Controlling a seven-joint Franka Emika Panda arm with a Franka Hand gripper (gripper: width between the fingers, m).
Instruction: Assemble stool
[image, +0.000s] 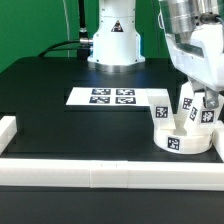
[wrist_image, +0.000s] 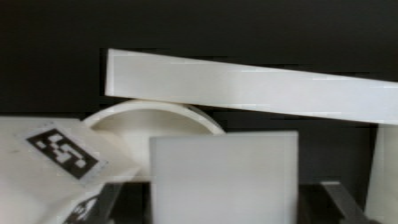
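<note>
The round white stool seat (image: 181, 139) lies near the front right corner of the black table, with tagged white legs standing on it: one on the exterior view's left (image: 161, 113), one in the middle (image: 186, 104). My gripper (image: 203, 106) hangs right over the seat's right side. In the wrist view a plain white leg (wrist_image: 224, 178) stands between my dark fingers (wrist_image: 121, 203); the jaws are closed on it. The seat (wrist_image: 150, 117) shows behind it, and another tagged leg (wrist_image: 57, 158) beside it.
The marker board (image: 112, 97) lies mid-table in front of the robot base (image: 112, 40). Long white bars edge the table at the front (image: 100, 173) and left (image: 8, 131); one crosses the wrist view (wrist_image: 249, 85) just beyond the seat.
</note>
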